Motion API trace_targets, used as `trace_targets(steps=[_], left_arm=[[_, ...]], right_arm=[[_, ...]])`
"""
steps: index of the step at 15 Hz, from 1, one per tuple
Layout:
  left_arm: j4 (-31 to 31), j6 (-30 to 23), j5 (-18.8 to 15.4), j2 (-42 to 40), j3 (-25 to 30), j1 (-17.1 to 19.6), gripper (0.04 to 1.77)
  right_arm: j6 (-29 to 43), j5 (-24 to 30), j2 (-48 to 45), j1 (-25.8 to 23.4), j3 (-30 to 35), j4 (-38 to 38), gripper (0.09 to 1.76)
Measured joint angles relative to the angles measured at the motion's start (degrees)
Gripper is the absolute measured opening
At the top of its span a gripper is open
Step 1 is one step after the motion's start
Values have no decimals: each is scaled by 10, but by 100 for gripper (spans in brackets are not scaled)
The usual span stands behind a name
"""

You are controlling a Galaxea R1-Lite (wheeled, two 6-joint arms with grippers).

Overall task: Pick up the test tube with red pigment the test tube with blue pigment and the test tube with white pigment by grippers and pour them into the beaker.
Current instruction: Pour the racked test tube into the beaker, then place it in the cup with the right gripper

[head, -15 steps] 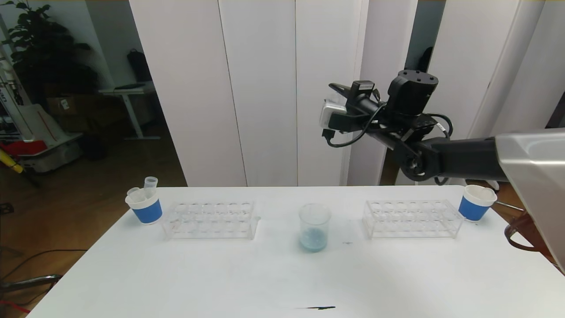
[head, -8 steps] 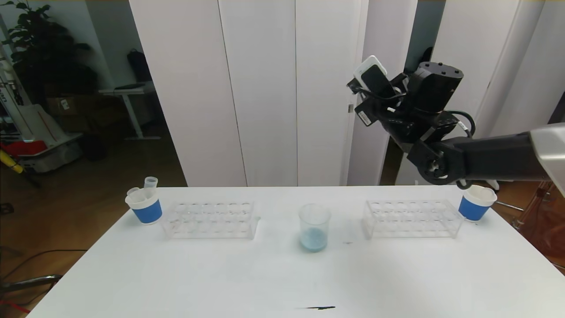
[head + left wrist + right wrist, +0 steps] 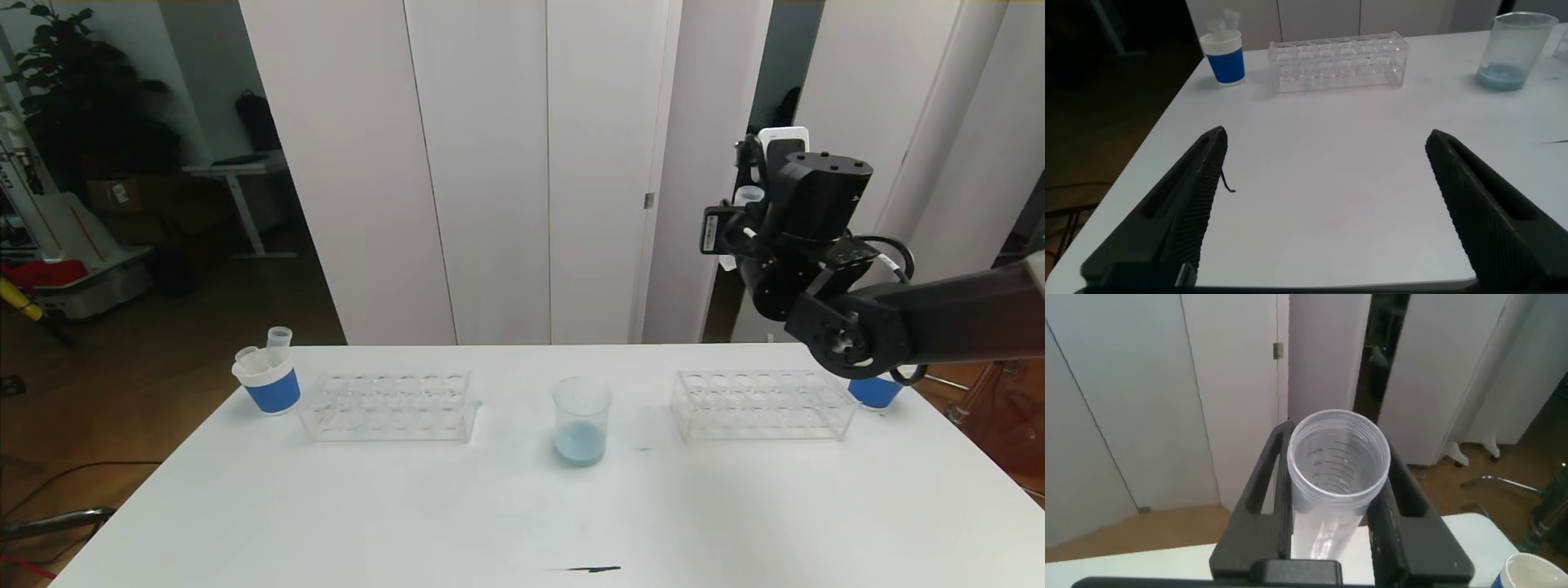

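Observation:
The beaker [image 3: 581,420] [image 3: 1513,51] stands mid-table with pale blue liquid in its bottom. My right gripper [image 3: 752,209] [image 3: 1337,498] is raised high above the right rack, shut on a clear graduated test tube [image 3: 1337,461] [image 3: 749,195] held upright, mouth up. No pigment shows inside it. My left gripper [image 3: 1327,137] is open and holds nothing, low over the table's near left part; it is out of the head view. Test tubes with red, blue or white pigment are not in view.
A blue-banded paper cup [image 3: 268,384] [image 3: 1225,57] holding clear tubes stands far left beside a clear rack [image 3: 388,406] [image 3: 1339,64]. A second rack [image 3: 763,404] and another blue cup [image 3: 872,392] stand at the right, the cup partly behind my right arm.
My right arm has swung to the right, away from above the beaker. Its wrist has turned, bringing the tube from tipped over to upright. The left gripper has not moved.

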Motion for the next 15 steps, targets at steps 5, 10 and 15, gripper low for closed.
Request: trace_targets(steps=[5,10,15], left_arm=[[0,0,0,0,0,0,173],[0,0,0,0,0,0,173],[0,0,0,0,0,0,173]], right_arm=[[88,-7,-27,-21,89,-6,59],[89,-26,-62,-109,138,-51,59],[79,-4,-74,-249,140,-63,59]])
